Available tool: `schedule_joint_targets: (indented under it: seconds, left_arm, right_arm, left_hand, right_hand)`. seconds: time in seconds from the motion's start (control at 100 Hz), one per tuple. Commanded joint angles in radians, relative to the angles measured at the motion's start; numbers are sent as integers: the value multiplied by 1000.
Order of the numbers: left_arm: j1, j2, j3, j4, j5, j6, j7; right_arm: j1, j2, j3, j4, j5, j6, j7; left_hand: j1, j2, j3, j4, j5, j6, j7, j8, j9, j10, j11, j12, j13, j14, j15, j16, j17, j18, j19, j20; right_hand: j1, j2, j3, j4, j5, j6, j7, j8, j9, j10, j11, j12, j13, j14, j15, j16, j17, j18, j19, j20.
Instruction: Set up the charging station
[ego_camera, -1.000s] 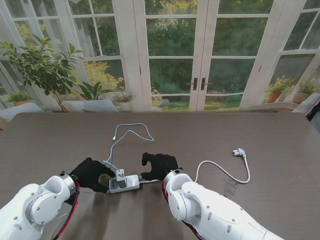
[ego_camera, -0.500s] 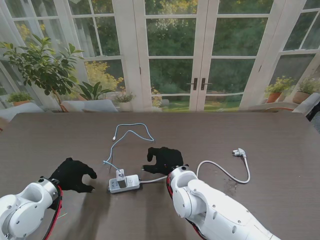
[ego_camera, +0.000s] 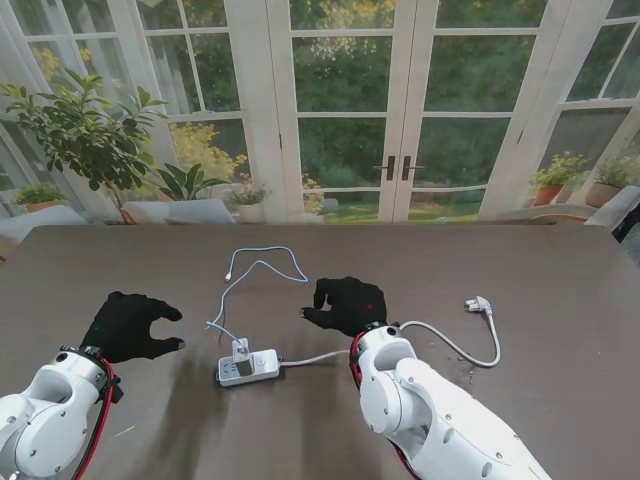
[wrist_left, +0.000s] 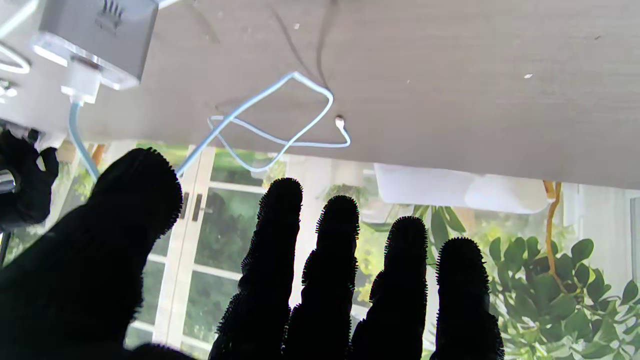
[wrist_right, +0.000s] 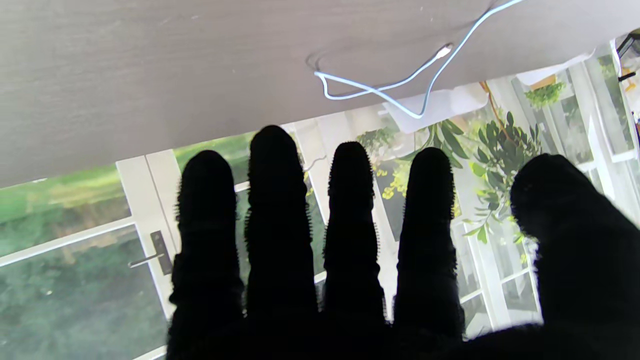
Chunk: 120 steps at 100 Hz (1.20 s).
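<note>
A white power strip (ego_camera: 248, 368) lies on the dark table near me, with a small white charger (ego_camera: 240, 349) plugged into it. A light blue cable (ego_camera: 262, 268) loops from the charger toward the far side; its free tip (ego_camera: 228, 277) rests on the table. The strip's white cord (ego_camera: 440, 340) runs right and ends in a plug (ego_camera: 479, 304). My left hand (ego_camera: 128, 325) hovers open to the left of the strip, apart from it. My right hand (ego_camera: 347, 304) is open to the strip's right. The left wrist view shows the strip (wrist_left: 95, 35) and cable (wrist_left: 280, 130); the right wrist view shows the cable (wrist_right: 400, 85).
The table's far edge (ego_camera: 320, 226) runs along glass doors. Potted plants stand in front of the glass at the left (ego_camera: 90, 130). A light scuff marks the table (ego_camera: 462, 375) near the white cord on the right.
Both hands have drawn away from the power strip: the left hand moved left, the right hand moved right and farther from me. The strip and charger stay in place.
</note>
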Motion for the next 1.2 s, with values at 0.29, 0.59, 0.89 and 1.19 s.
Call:
schedule_joint_targets:
  seconds: [0.29,0.59,0.89,1.19]
  left_arm:
    - [-79,-37,89,32,-134,16,89]
    - [-131,-51,159,70,-170,31,155]
    - [-154,-70,208,113,-224,32,230]
    - [-145,-88,235,140,-271,15,299]
  right_arm:
    - [-110,22,153,-124,39,-70,17]
    - [-179,26,256,-168,106,-180,17]
    - [-263,30,339,-203,158,-285,18]
    - [-304,19,386,-166,250,-387,-10]
  left_hand:
    - [5,48,-55,42,-72,38,-57,-21,-86,16,-28,-37,-80,-7,-49,-47,-47,-14,-112,-62]
    - [13,72,-68,47,-88,57,-66,-27,-108,20,-32,-43,-105,-13,-56,-57,-63,-31,-129,-71]
    - [15,71,-73,49,-109,62,-77,-32,-135,23,-41,-53,-133,-27,-68,-69,-79,-50,-156,-86]
    - [23,61,-70,49,-137,71,-93,-43,-165,24,-48,-63,-161,-39,-79,-83,-91,-71,-193,-107]
  right_hand:
    - [23,-33,-6,-17,-66,37,-413,21,-19,-8,-22,-13,-37,6,-40,-762,-22,38,-39,-13]
    - [12,-51,5,-17,-98,43,-409,25,-46,-11,-21,-13,-72,8,-56,-766,-43,41,-55,-11]
    - [-2,-47,19,-18,-120,39,-420,21,-54,-23,-30,-17,-117,-3,-107,-792,-84,23,-118,-18]
    - [27,-53,11,-17,-189,54,-426,21,-115,-27,-37,-21,-184,-14,-177,-839,-117,12,-213,-43]
